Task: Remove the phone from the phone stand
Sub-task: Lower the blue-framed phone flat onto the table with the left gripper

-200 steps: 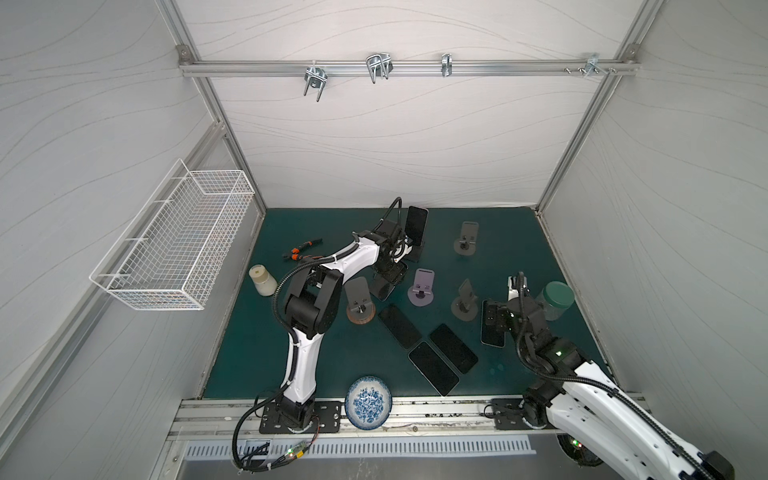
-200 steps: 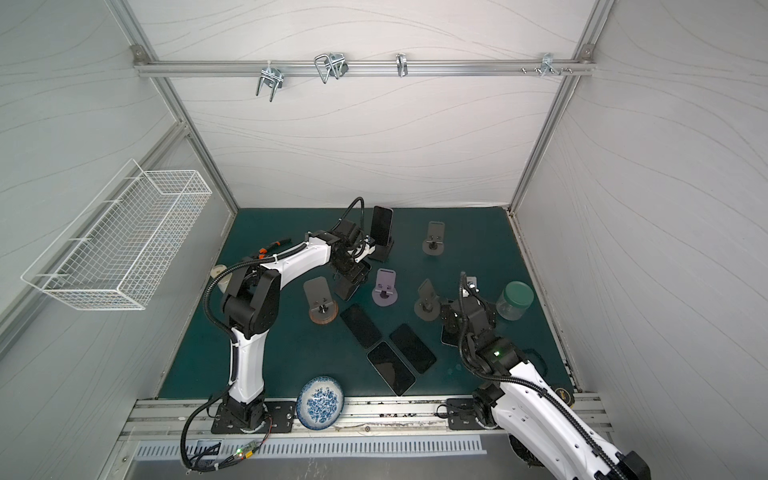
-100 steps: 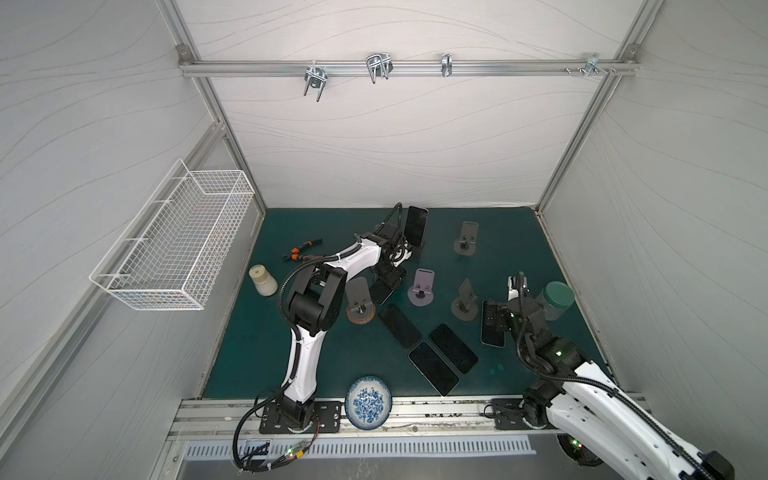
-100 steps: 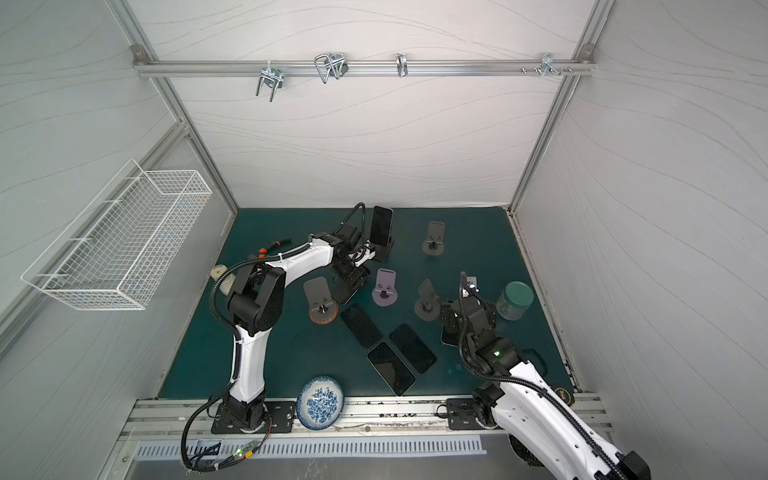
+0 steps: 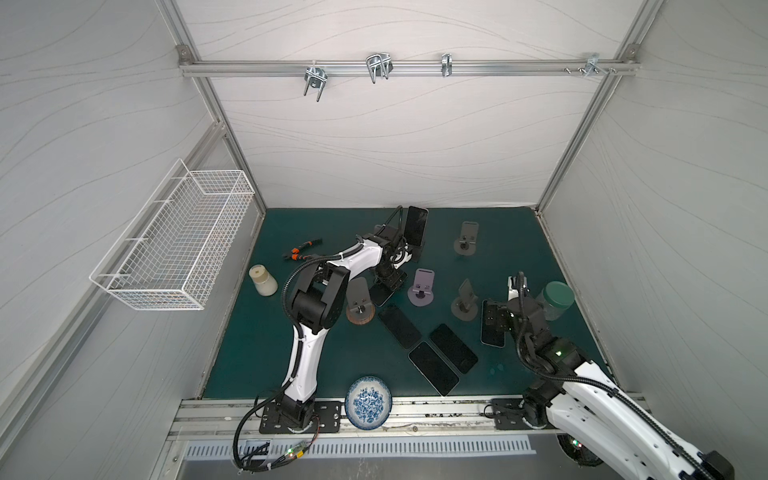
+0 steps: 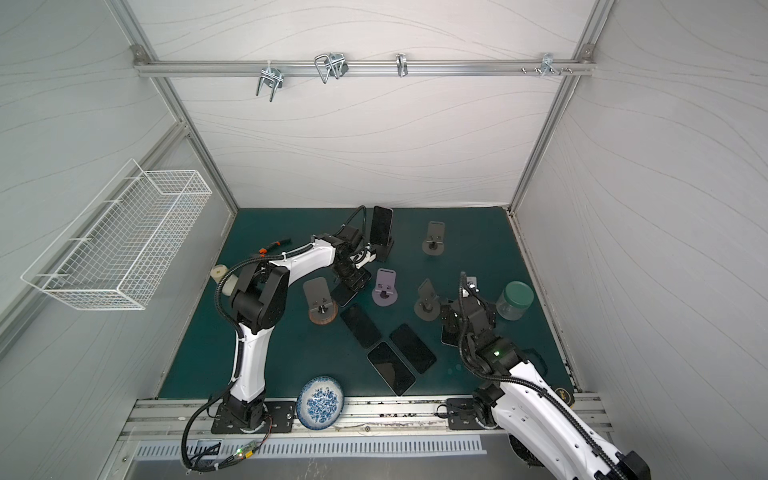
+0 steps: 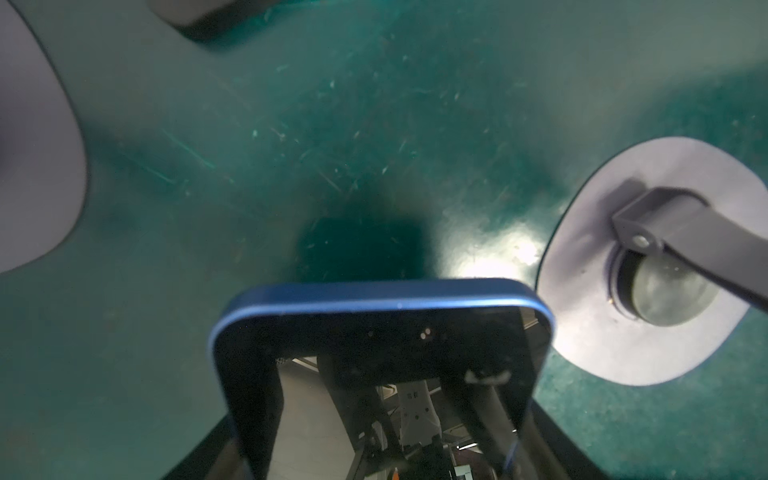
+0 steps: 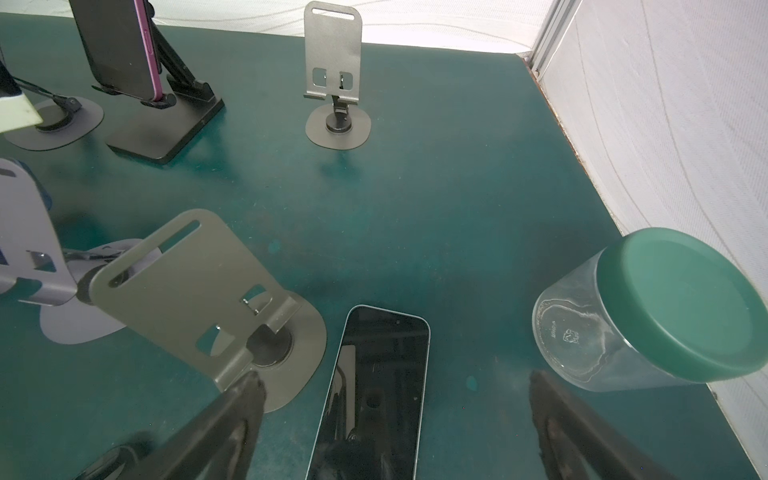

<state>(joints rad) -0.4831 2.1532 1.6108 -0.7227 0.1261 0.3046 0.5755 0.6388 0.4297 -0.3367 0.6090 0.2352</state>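
The left gripper [image 5: 390,281] was clamped tight on a blue-edged phone [image 7: 382,332], so that one was off any stand. It was held low over the green mat [image 5: 291,353], between the wood-based stand [image 5: 358,299] and the purple stand [image 5: 422,286]. A pink-edged phone [image 8: 116,45] sat propped on the black stand [image 5: 417,250] at the back. The right gripper [image 8: 395,377] hung spread wide over a flat phone [image 8: 374,407], not touching it.

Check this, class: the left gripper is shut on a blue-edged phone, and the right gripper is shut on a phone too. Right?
No. The right gripper is open, jaws wide apart; the phone beneath it lies free on the mat, as the right wrist view shows. The left gripper is shut on the blue-edged phone.
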